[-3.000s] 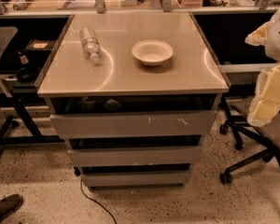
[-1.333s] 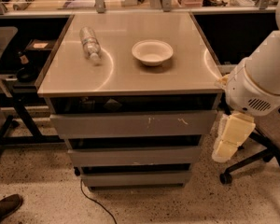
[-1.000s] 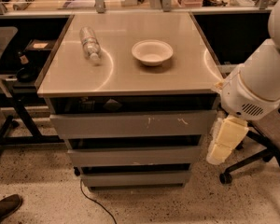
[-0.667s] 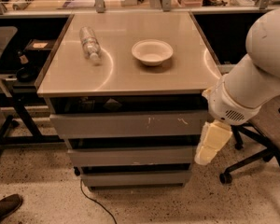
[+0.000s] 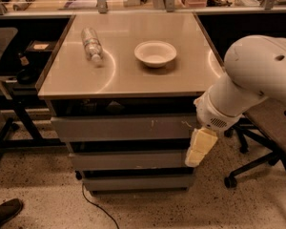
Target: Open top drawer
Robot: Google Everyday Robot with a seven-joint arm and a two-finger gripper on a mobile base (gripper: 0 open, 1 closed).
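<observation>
Camera view: gripper hangs at the right end of the top drawer

The top drawer [image 5: 119, 128] sits directly under the counter [image 5: 133, 78], a wide grey front with small white scuffs near its middle and right side. A dark gap separates it from the counter edge above. Some things inside show through this gap. Below it are the middle drawer [image 5: 128, 160] and the bottom drawer [image 5: 133, 181], both narrower and plain grey.

The white arm [image 5: 248, 80] reaches in from the right, its bulky rounded housing level with the counter's right edge. The cream-coloured gripper [image 5: 200, 148] points downward and slightly left from the arm's wrist. It lies over the lower right corner of the top drawer and the gap beneath it. Whether it touches the drawer front cannot be told, but its jaws are open.

On the counter a clear plastic bottle [image 5: 92, 44] lies on its side toward the back left. A white bowl [image 5: 155, 53] stands upright to its right, well apart from it. An office chair [image 5: 267, 128] stands right of the cabinet, partly behind the arm. A dark cable [image 5: 93, 204] trails on the speckled floor, and a shoe [image 5: 5, 213] shows at the lower left corner.
</observation>
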